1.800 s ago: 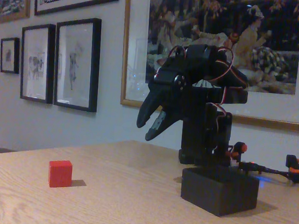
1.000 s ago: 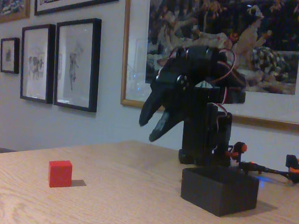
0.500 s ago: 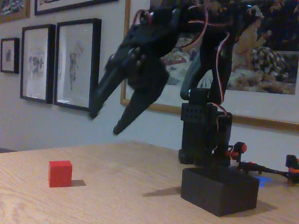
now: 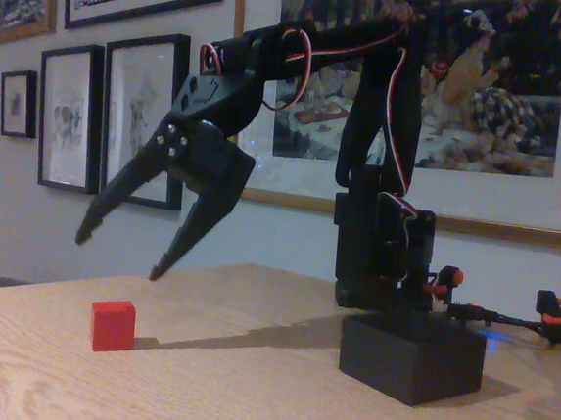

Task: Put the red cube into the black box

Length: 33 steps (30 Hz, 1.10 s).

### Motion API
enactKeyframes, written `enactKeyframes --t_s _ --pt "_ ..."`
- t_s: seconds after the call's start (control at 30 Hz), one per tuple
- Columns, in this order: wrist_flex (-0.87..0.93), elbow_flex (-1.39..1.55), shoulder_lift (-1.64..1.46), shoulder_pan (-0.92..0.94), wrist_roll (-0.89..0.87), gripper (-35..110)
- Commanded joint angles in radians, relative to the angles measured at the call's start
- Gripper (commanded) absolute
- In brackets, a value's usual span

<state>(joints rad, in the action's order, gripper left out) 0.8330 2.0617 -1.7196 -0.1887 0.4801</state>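
— Moved since the earlier frames?
— Swung out from a folded pose over the low matte-black rectangular box (image 4: 412,358), reaching now toward the left of the fixed view. Black two-finger gripper (image 4: 119,257) spread wide, fingertips pointing down, pinching nothing.

— And the small bright-red matte cube (image 4: 113,325)?
— Untouched on the light wooden table (image 4: 245,394), left of the box and well apart from it. Sits below the open fingers, with clear air between.

— Progress, then?
— Early, by the look of it. Approach under way; nothing grasped, nothing lifted. Left to do: lower around the cube, close, carry to the right, release inside the box.

— Anything inside the box?
— Cannot tell from this low angle; interior hidden behind the near wall.
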Motion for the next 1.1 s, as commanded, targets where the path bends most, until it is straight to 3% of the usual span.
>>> enactKeyframes --t_s 0.0,1.07 --pt "0.014 -0.017 0.012 -0.015 0.023 30" --pt "-0.028 -0.026 0.19 -0.028 -0.008 28"
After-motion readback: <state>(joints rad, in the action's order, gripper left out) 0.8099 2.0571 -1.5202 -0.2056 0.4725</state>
